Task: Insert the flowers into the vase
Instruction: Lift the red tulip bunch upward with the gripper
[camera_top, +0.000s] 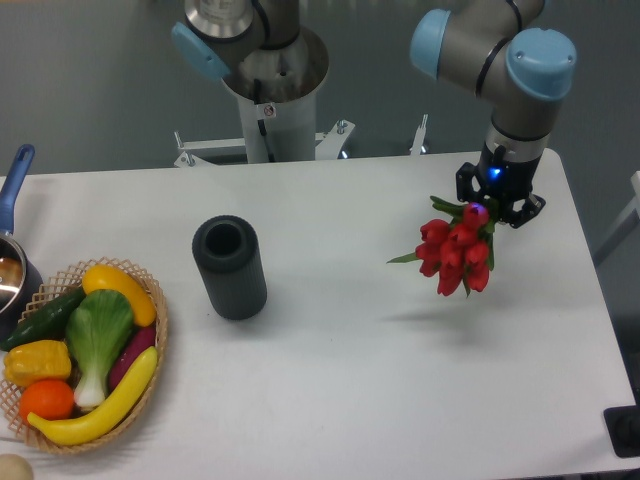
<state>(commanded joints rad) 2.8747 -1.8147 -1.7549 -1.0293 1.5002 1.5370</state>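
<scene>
Camera view shows we have the bunch of red tulip flowers (455, 258) pinched in our black two-finger gripper (492, 212), lifted above the white table (350, 350), well apart from the empty dark grey ribbed vase (230, 267), so carrying and inserting remain.

bare table (340, 300) between flowers (456, 255), vase (230, 267)

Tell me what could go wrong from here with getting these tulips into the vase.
The flowers hang from the gripper far to the right of the vase, so a sideways carry could loosen them. The stems are hidden behind the buds, so aiming them into the round mouth may be off. The bunch looks wider than the mouth and could snag on the rim or tip the vase.
</scene>
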